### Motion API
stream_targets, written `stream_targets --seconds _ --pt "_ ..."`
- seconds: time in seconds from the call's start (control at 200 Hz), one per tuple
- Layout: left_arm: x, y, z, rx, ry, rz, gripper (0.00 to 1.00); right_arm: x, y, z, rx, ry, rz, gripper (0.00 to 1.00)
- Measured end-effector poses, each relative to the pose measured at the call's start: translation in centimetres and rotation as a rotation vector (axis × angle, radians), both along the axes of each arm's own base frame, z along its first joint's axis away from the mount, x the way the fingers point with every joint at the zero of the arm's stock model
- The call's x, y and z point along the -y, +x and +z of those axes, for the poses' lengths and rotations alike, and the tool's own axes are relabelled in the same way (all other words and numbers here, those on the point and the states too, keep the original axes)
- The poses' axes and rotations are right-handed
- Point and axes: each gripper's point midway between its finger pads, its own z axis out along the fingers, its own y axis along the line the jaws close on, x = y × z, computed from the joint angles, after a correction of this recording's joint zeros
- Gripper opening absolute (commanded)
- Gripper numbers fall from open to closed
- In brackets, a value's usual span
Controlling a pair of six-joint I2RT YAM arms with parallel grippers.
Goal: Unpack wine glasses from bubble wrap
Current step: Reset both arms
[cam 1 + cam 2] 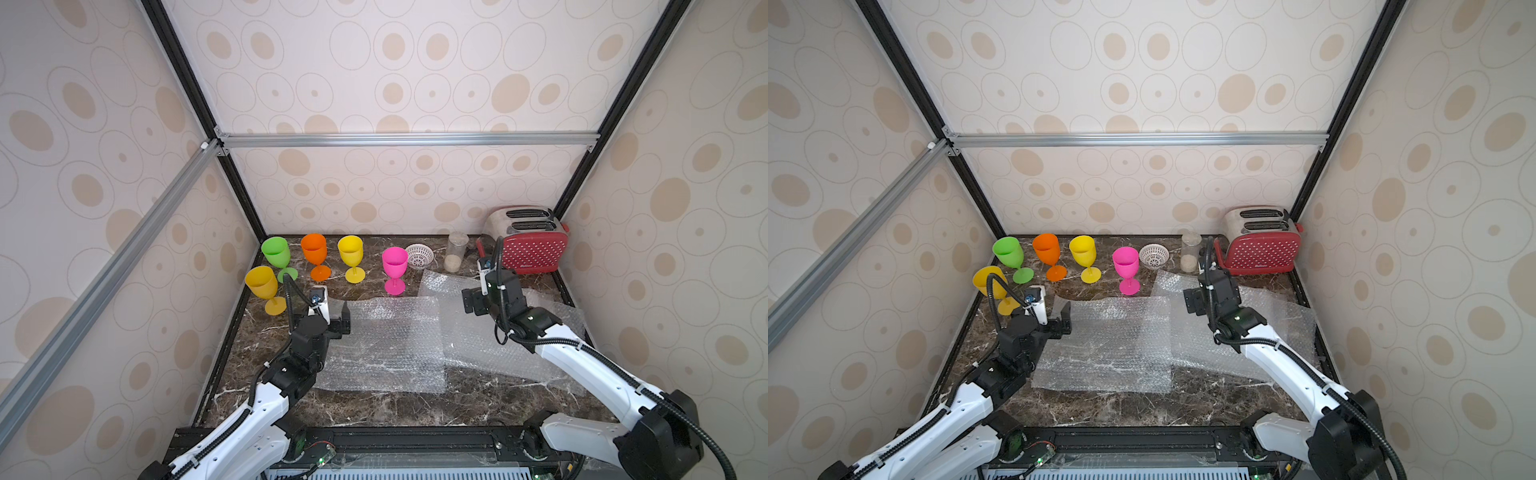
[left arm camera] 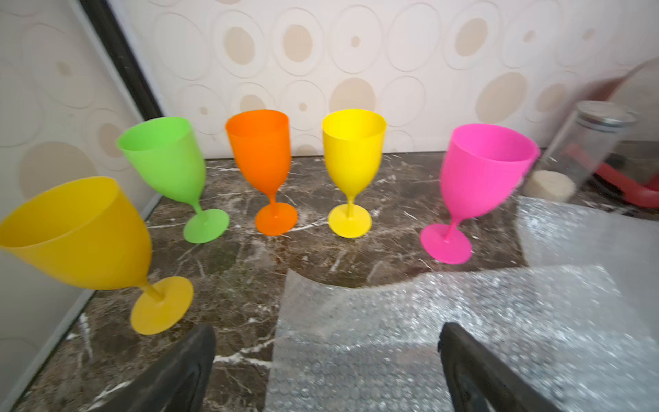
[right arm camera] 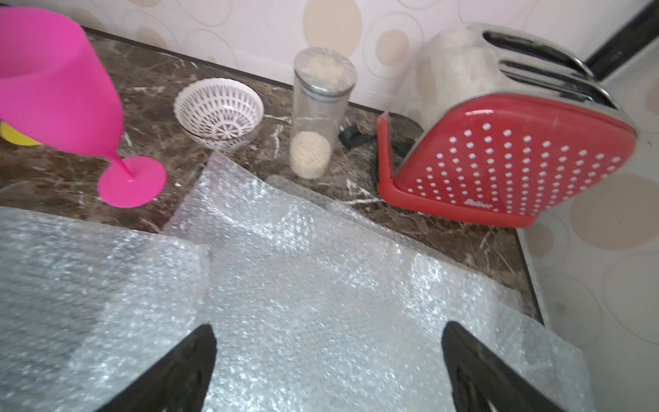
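Observation:
Five wine glasses stand upright and bare on the marble at the back left: green (image 1: 275, 251), orange (image 1: 314, 248), yellow (image 1: 350, 249), pink (image 1: 394, 261), and a second yellow one (image 1: 261, 281) nearer the left wall. Two flat sheets of bubble wrap lie overlapping, one mid-table (image 1: 386, 345) and one to the right (image 1: 498, 332). My left gripper (image 1: 337, 314) (image 2: 326, 356) is open over the left edge of the mid-table sheet. My right gripper (image 1: 473, 300) (image 3: 328, 356) is open above the right sheet. Neither holds anything.
A red toaster (image 1: 530, 243) stands in the back right corner, with a clear jar (image 1: 456, 251) and a small white perforated bowl (image 1: 419, 255) to its left. Papered walls close in the table (image 1: 374, 407) on three sides.

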Motion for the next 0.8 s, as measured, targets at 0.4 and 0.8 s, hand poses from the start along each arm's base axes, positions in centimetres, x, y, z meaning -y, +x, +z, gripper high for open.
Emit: stream_targets --seconds 0.4,0.8 --pt "-8.4 2.0 -7.1 -0.007 0.07 0.216 0.98 10.1 -0.9 -5.2 0.072 -0.007 -0.32 1.0" --pt "-5.9 4.8 -8.4 0.113 0.113 0.036 0.98 9.7 1.2 -11.4 0.031 0.057 -0.229 1.0"
